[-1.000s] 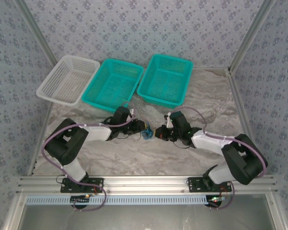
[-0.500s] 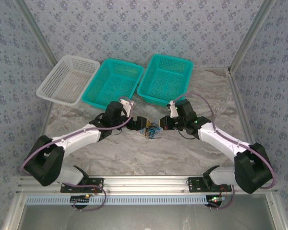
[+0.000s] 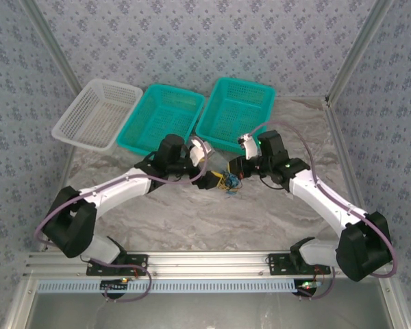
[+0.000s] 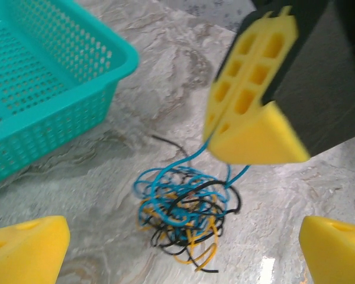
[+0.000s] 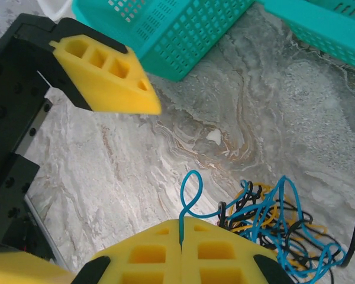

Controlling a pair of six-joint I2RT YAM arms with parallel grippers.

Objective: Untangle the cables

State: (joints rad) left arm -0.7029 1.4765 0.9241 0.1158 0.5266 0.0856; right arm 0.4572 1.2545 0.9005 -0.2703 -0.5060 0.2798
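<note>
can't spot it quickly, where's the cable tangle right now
Top view: the cables lie mid-table between the left gripper and right gripper, just before the teal baskets.

Black-and-white arms (image 3: pixel 116 192) bear purple cables (image 3: pixel 46 219), yellow gripper fingers (image 4: pixel 254 112)

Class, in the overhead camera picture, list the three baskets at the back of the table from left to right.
In order: white plastic mesh basket → left teal plastic mesh basket → right teal plastic mesh basket.

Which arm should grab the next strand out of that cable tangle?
Left. The left gripper is open right at the tangle of cables, free to take a strand, while the right gripper is shut on a blue cable leading out of it.
</note>
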